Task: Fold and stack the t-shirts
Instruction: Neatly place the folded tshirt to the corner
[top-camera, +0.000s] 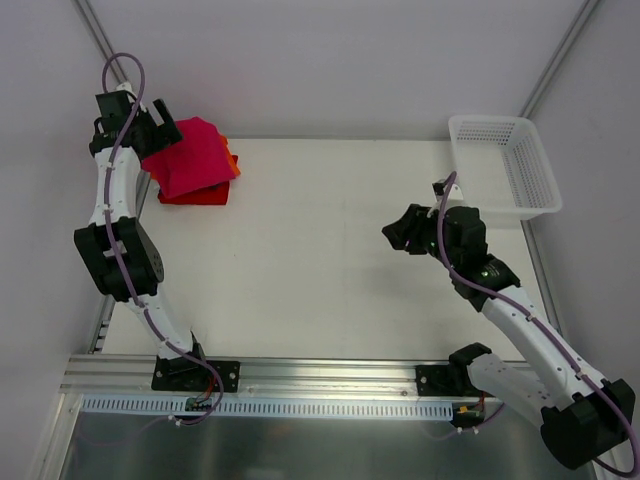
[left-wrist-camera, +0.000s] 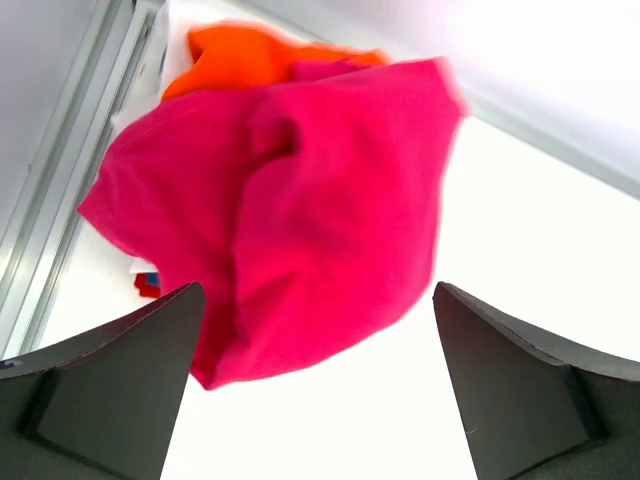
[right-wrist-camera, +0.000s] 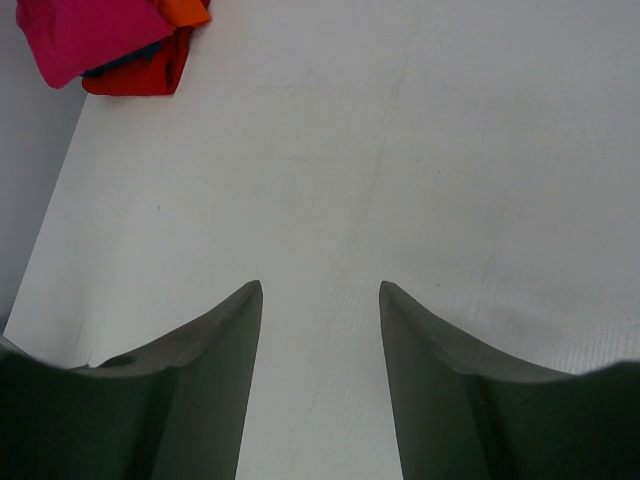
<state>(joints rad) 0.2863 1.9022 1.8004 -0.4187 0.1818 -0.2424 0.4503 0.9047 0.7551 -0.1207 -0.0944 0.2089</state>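
Five t-shirts are being kept in one stack at the table's (top-camera: 330, 260) 10 o'clock corner. A magenta t-shirt (top-camera: 190, 155) is lying skewed on top, over an orange shirt, a white shirt, a dark blue shirt (right-wrist-camera: 135, 58) and a red shirt (top-camera: 195, 197) lying along 9 to 3. The left gripper (top-camera: 165, 128) is being held wide open and empty at the stack's 10 o'clock side. One white mesh basket (top-camera: 520, 212) is sitting at 2 o'clock. The right gripper (right-wrist-camera: 320, 288) is being held open, empty, well apart.

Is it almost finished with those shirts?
Nearly done, it seems. The pink shirt lies folded atop the orange shirt and the red shirt. Left jaws and right jaws stand open, gripping nothing. No unfolded shirt shows on the table or in the basket; little seems left.
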